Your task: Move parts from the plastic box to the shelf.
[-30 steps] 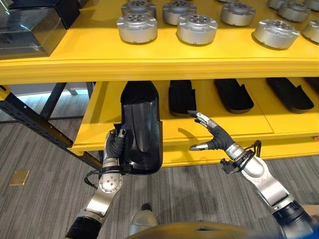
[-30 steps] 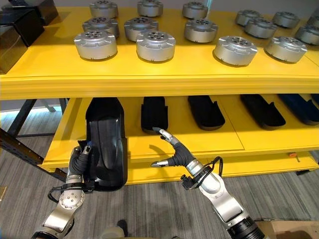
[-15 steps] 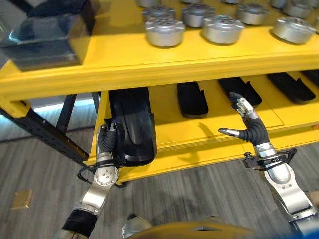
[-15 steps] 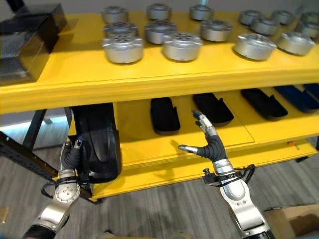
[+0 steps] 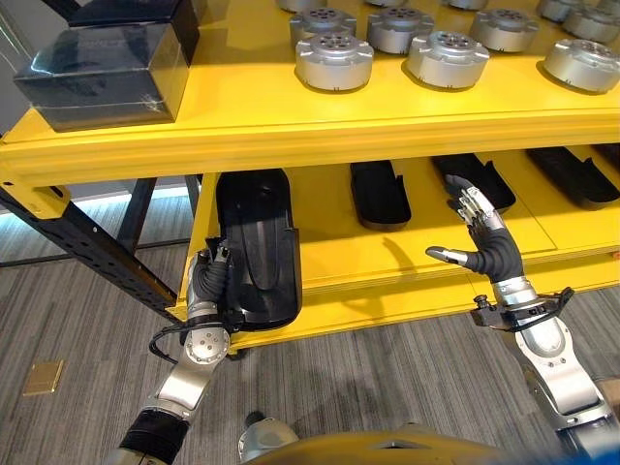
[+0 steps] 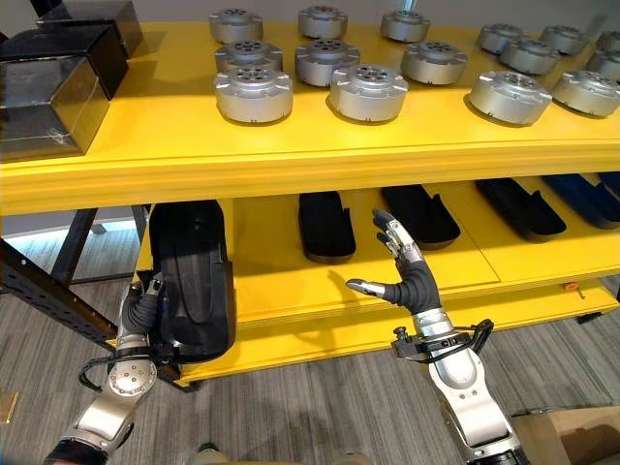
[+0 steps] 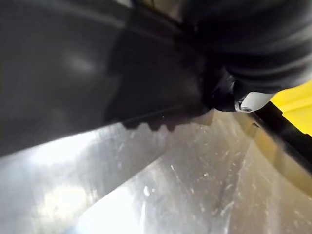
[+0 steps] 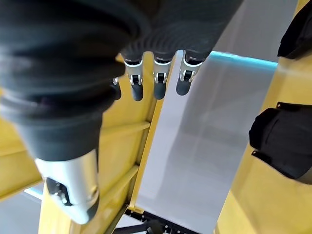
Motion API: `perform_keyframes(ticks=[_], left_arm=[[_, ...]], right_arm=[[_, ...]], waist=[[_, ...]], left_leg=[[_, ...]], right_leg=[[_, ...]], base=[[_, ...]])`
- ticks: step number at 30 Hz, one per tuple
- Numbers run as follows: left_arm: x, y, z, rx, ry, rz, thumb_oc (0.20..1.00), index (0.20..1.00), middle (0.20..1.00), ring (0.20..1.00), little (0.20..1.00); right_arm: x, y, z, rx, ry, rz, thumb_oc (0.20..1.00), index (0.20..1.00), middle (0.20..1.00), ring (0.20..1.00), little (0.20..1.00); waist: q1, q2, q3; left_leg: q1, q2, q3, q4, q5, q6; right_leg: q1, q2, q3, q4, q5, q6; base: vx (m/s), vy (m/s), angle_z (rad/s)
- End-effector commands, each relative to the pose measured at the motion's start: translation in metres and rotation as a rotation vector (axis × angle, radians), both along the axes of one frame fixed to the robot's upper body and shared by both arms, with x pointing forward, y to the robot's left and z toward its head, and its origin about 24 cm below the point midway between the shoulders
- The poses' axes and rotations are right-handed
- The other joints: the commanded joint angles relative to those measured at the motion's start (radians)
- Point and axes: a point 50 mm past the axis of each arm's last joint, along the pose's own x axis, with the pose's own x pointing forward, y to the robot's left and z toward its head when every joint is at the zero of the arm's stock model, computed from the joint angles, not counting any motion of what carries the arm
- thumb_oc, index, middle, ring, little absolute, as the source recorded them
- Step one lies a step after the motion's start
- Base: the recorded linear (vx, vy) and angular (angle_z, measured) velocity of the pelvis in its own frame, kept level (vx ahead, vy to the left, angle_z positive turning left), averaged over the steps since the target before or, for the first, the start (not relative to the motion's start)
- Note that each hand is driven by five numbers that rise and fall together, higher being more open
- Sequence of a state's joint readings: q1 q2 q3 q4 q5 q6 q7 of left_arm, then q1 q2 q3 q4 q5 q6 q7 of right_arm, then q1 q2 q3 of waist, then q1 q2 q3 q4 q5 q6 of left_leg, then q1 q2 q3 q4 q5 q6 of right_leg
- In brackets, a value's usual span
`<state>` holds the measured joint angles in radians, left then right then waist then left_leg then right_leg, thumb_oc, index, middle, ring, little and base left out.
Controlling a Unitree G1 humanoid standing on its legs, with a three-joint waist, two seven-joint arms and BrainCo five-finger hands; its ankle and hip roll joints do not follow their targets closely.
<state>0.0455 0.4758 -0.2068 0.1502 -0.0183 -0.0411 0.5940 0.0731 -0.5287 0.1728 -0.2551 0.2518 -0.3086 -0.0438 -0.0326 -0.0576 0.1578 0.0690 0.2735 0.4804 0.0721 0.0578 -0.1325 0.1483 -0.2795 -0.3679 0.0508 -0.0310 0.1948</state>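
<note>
On grey plank flooring (image 5: pixel 77 291) stands a yellow shelf (image 5: pixel 320 107): silver discs (image 5: pixel 334 60) and dark boxes (image 5: pixel 102 63) above, black parts (image 5: pixel 380 194) below. Left hand (image 5: pixel 205 291) grips a long black part (image 5: pixel 254 247) at the lower level's edge, long axis pointing inward. Right hand (image 5: pixel 481 247) spread, empty.

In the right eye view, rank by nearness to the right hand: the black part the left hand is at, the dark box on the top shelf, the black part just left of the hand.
From the right hand:
1. Black part on the lower shelf, just to its left.
2. Black part at the left hand, lower shelf's left end.
3. Dark box, top shelf, far left.
</note>
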Motion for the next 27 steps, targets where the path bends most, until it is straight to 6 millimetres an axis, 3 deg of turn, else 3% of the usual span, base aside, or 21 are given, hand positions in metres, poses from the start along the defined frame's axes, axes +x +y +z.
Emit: perform_keyframes(ticks=[1, 16, 27], left_arm=[[0.032, -0.002, 0.033, 0.036, -0.157, 0.02, 0.2, 0.2, 0.2, 0.2, 0.2], [0.051, 0.01, 0.007, 0.191, 0.023, 0.161, 0.2, 0.2, 0.2, 0.2, 0.2], [0.03, 0.058, -0.001, 0.36, 0.127, 0.322, 0.2, 0.2, 0.2, 0.2, 0.2]], right_arm=[[0.005, 0.003, 0.026, 0.01, -0.109, 0.045, 1.0, 1.0, 1.0, 1.0, 1.0], [0.009, 0.016, 0.011, -0.061, 0.016, 0.117, 1.0, 1.0, 1.0, 1.0, 1.0], [-0.005, -0.004, 0.001, -0.097, 0.127, 0.113, 1.0, 1.0, 1.0, 1.0, 1.0]], waist=[[0.003, 0.037, -0.016], [-0.055, 0.053, 0.016], [-0.074, 0.049, 0.016]], left_leg=[[0.027, 0.039, -0.079, 0.029, -0.026, 0.001], [-0.004, 0.076, -0.048, 0.116, -0.037, 0.0], [-0.004, 0.074, -0.052, 0.168, -0.052, 0.006]], right_leg=[[-0.051, 0.038, 0.021, 0.101, -0.038, -0.044], [-0.111, 0.028, 0.058, 0.181, -0.047, -0.037], [-0.1, 0.017, 0.075, 0.206, -0.047, -0.03]], base=[[0.09, 0.017, 0.0], [0.12, 0.027, -0.14], [0.13, 0.022, -0.07]])
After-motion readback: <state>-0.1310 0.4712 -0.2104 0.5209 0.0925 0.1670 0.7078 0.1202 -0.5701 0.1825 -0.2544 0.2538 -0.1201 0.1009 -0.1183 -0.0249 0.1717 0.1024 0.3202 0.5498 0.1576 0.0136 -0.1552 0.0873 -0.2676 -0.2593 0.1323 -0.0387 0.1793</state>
